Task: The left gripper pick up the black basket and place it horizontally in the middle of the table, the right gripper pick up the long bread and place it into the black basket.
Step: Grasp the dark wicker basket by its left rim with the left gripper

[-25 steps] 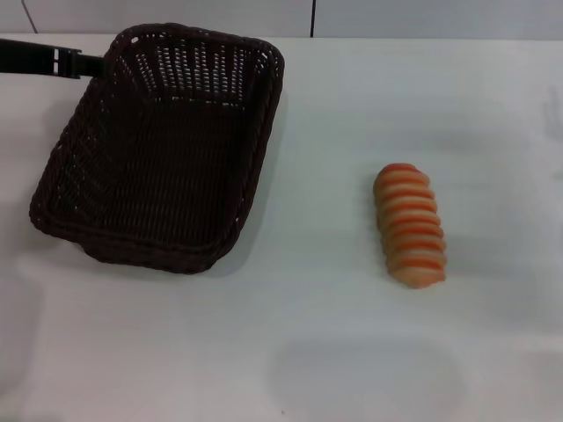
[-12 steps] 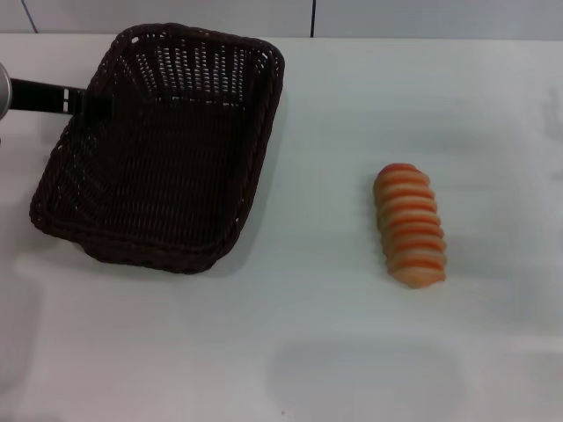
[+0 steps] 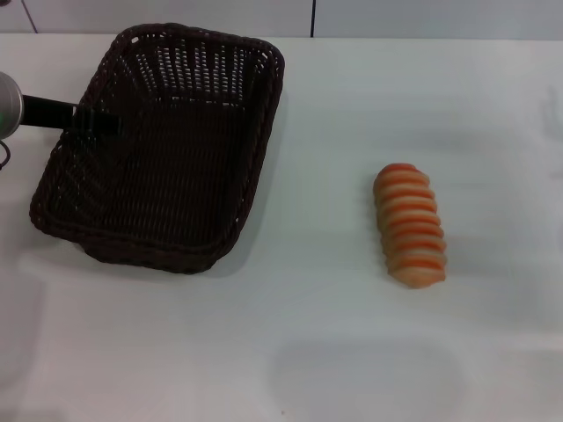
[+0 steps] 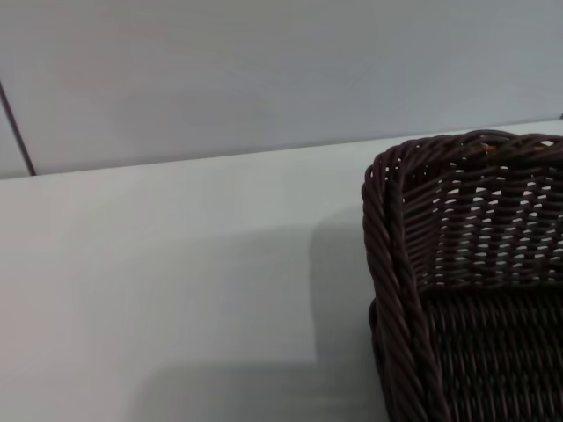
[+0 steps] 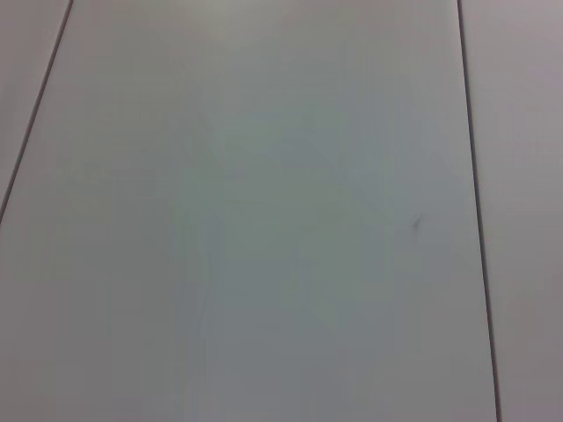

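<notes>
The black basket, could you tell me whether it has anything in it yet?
Empty. The head view shows only bare weave inside the black basket; the long bread lies on the table to its right, apart.

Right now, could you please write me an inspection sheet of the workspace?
Surface: plain white smooth table, bare in front.
Job's things: dark woven wicker basket at the left, lengthwise away from the robot, empty; orange-tan striped long bread lying at the right, apart from it.
Clutter: nothing seen.
Grippers: left hand at the basket's left rim; right hand not in view.
Cables: a thin dark loop by the left arm.
Surroundings: pale panelled wall behind the table.
</notes>
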